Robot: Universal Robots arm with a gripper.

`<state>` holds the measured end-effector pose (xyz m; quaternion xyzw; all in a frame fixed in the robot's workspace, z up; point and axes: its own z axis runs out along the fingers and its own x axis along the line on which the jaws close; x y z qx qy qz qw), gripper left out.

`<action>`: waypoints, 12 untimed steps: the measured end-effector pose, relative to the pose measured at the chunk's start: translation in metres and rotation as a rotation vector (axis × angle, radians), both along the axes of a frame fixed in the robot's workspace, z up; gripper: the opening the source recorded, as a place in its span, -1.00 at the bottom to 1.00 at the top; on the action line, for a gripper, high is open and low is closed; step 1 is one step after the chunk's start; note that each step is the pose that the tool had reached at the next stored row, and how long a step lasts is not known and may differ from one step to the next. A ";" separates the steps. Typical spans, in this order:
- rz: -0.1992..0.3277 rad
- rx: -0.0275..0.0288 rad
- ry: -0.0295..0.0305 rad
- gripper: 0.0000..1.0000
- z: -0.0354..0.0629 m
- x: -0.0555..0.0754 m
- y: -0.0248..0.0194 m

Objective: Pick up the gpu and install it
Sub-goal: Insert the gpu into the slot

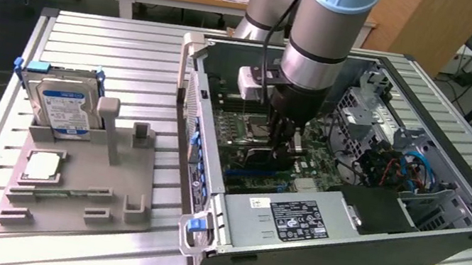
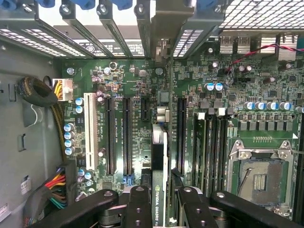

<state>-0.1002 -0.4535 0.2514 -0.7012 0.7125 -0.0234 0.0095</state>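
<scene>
gpu (image 2: 159, 190) edge-on in pincer (image 2: 160, 202), lower edge hidden above motherboard (image 2: 237, 95)

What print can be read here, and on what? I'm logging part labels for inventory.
"NVIDIA QUADRO": on the edge of the gpu held in the gripper.
Power supply label: too small to read.
Hard drive label: too small to read.
Motherboard markings: blurred.

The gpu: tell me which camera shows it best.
The wrist view: the gpu stands edge-on between the gripper fingers, over the motherboard slots. The exterior view has the arm covering most of it.
</scene>
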 end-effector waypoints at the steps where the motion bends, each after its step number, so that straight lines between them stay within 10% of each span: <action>1: 0.000 0.0011 -0.0011 -0.47 -0.0008 0.000 0.0002; 12: 0.000 0.0004 -0.0010 -0.47 -0.0010 0.000 0.0001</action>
